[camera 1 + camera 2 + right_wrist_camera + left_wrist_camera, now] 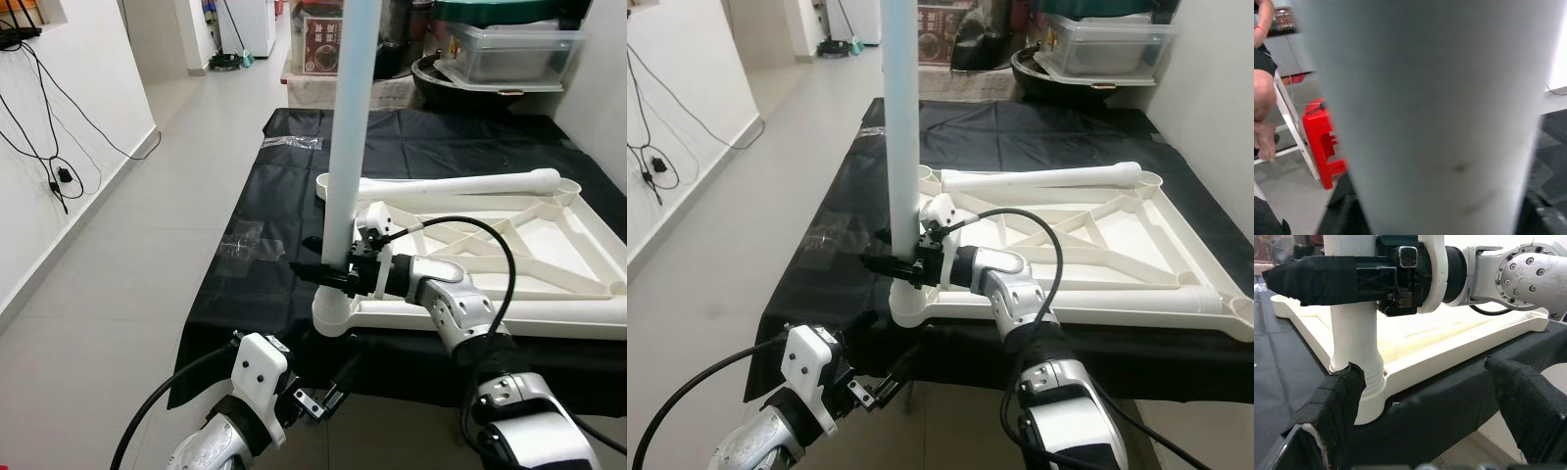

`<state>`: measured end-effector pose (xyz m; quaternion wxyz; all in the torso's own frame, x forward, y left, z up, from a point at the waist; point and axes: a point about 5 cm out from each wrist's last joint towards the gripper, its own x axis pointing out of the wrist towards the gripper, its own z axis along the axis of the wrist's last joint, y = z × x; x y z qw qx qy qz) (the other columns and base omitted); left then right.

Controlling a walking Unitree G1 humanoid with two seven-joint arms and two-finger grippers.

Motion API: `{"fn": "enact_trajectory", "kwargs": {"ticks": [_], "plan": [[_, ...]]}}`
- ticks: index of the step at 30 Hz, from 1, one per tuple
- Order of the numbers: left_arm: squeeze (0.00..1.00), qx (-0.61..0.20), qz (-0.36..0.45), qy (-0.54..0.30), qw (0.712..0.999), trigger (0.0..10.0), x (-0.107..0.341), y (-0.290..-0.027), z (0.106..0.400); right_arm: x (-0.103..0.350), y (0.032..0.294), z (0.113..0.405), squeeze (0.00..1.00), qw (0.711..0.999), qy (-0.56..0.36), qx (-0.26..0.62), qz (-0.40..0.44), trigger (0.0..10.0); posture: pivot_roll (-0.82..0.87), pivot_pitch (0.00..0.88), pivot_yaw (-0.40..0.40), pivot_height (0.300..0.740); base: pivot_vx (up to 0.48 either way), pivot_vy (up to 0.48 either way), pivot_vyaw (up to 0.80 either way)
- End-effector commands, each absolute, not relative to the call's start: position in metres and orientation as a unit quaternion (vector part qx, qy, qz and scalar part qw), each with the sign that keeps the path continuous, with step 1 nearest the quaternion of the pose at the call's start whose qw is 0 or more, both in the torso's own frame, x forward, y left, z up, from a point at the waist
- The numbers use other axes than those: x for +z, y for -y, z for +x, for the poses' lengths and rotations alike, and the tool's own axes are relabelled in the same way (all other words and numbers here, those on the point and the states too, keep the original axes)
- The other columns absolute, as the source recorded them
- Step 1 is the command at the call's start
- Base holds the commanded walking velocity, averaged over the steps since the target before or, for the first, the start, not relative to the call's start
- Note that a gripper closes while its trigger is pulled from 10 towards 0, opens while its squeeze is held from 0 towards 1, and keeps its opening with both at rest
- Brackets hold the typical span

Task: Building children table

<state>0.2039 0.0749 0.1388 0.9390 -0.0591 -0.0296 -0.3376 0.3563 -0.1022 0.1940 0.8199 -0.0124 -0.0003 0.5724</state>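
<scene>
Right gripper (328,271) clamped on upright pale-blue plastic leg (348,117): keep vertical in near-left corner socket (331,315) of upturned white plastic tabletop (549,284) on black-draped bench (245,284); left gripper (1425,396) open below.

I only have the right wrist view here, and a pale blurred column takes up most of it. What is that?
Observer: A table leg, standing upright in the corner socket of the upturned white tabletop.
Operator: Is the right gripper on it?
Observer: Yes, the right gripper clamps the leg just above the socket.
Operator: Where is the left arm?
Observer: Low, by the near table edge; the left gripper is open, with fingers either side of that corner.
Operator: Any other legs?
Observer: Two more legs lie flat, one along the tabletop's far side and one along its near side.
</scene>
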Motion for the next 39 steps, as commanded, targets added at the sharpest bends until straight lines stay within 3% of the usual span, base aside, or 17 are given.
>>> {"fn": "enact_trajectory", "kwargs": {"ticks": [1, 3, 4, 5, 7, 10, 13, 16, 18, 22, 33, 34, 38, 39], "plan": [[0.00, -0.337, -0.058, 0.024, 0.939, 10.0, 0.135, -0.075, 0.203, 0.197, 0.095, 0.357, 0.00, 0.815, 0.013, 0.579, -0.016, 0.0, 0.10, 0.041, -0.022, 0.740, 0.000, 0.000, 0.00], [0.00, -0.337, -0.058, 0.024, 0.939, 10.0, 0.135, -0.076, 0.203, 0.197, 0.095, 0.358, 0.00, 0.820, 0.016, 0.572, -0.016, 0.0, 0.10, 0.041, -0.022, 0.740, 0.000, 0.000, 0.00], [0.00, -0.337, -0.058, 0.023, 0.939, 10.0, 0.134, -0.076, 0.203, 0.198, 0.097, 0.361, 0.00, 0.844, 0.037, 0.535, -0.010, 0.0, 0.10, 0.038, -0.021, 0.740, 0.000, 0.000, 0.00], [0.00, -0.337, -0.058, 0.023, 0.939, 10.0, 0.134, -0.076, 0.203, 0.198, 0.097, 0.361, 0.00, 0.844, 0.037, 0.535, -0.010, 0.0, 0.10, 0.038, -0.021, 0.740, 0.000, 0.000, 0.00], [0.00, -0.338, -0.058, 0.022, 0.939, 10.0, 0.134, -0.076, 0.204, 0.199, 0.100, 0.367, 0.00, 0.886, 0.048, 0.462, 0.018, 0.0, 0.09, 0.035, -0.016, 0.740, 0.000, 0.000, 0.00], [0.00, -0.339, -0.057, 0.022, 0.939, 10.0, 0.134, -0.076, 0.204, 0.196, 0.105, 0.371, 0.00, 0.917, 0.056, 0.395, 0.030, 0.0, 0.09, 0.034, -0.016, 0.740, 0.000, 0.000, 0.00], [0.00, -0.340, -0.056, 0.021, 0.938, 10.0, 0.133, -0.076, 0.205, 0.187, 0.118, 0.374, 0.00, 0.972, 0.054, 0.226, 0.028, 0.0, 0.08, 0.042, -0.009, 0.740, 0.000, 0.000, 0.00], [0.00, -0.341, -0.055, 0.022, 0.938, 10.0, 0.133, -0.076, 0.205, 0.180, 0.129, 0.371, 0.00, 0.993, 0.045, 0.105, 0.012, 0.0, 0.07, 0.044, -0.006, 0.740, 0.000, 0.000, 0.00], [0.00, -0.341, -0.055, 0.022, 0.938, 10.0, 0.133, -0.076, 0.205, 0.178, 0.133, 0.369, 0.00, 0.997, 0.043, 0.062, 0.002, 0.0, 0.07, 0.044, -0.006, 0.740, 0.000, 0.000, 0.00], [0.00, -0.341, -0.054, 0.024, 0.938, 10.0, 0.134, -0.076, 0.206, 0.178, 0.146, 0.347, 0.00, 0.985, 0.038, -0.164, 0.030, 0.0, 0.08, 0.049, -0.009, 0.740, 0.000, 0.000, 0.00], [0.00, -0.338, -0.055, 0.025, 0.939, 10.0, 0.134, -0.075, 0.205, 0.173, 0.114, 0.340, 0.00, 0.968, 0.000, -0.238, 0.083, 0.0, 0.08, 0.056, -0.014, 0.740, 0.000, 0.000, 0.00], [0.00, -0.338, -0.055, 0.025, 0.939, 10.0, 0.134, -0.075, 0.205, 0.173, 0.111, 0.341, 0.00, 0.971, 0.003, -0.222, 0.083, 10.0, 0.08, 0.057, -0.013, 0.740, 0.000, 0.000, 0.00], [0.00, -0.336, -0.055, 0.025, 0.940, 10.0, 0.134, -0.075, 0.205, 0.177, 0.106, 0.340, 0.00, 0.978, 0.011, -0.201, 0.060, 10.0, 0.08, 0.057, -0.013, 0.740, 0.000, 0.000, 0.00], [0.00, -0.337, -0.056, 0.025, 0.940, 10.0, 0.134, -0.075, 0.205, 0.180, 0.104, 0.340, 1.00, 0.982, 0.026, -0.176, 0.063, 10.0, 0.08, 0.057, -0.013, 0.740, 0.000, 0.000, 0.00]]}}
